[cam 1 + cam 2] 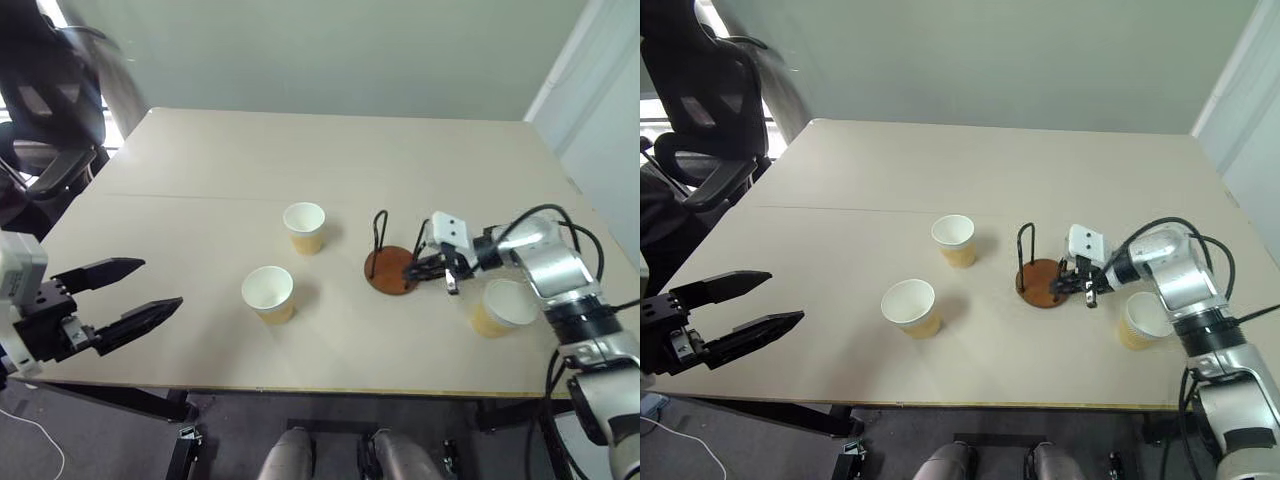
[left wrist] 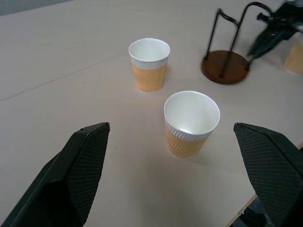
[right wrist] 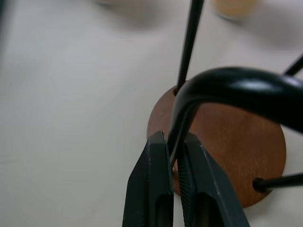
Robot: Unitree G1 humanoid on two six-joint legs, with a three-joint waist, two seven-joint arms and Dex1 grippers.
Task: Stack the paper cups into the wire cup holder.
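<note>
My right tool [image 3: 173,156] is pinched narrow on one black wire loop of the wire cup holder [image 1: 391,262], with the wire caught between the two fingertips just above the round reddish-brown base. The holder stands upright on the tabletop [image 1: 300,150], right of centre, its long axis vertical, its base flat and its loops rising straight up. Three paper cups stand upright, mouths up: one [image 1: 304,227] to the left of the holder, one [image 1: 268,294] nearer and further left, and one [image 1: 497,307] to the right of the holder, close under my right forearm. My left tool [image 1: 120,298] hangs over the near left edge of the tabletop, spread wide and holding nothing, pointing toward the two left cups.
</note>
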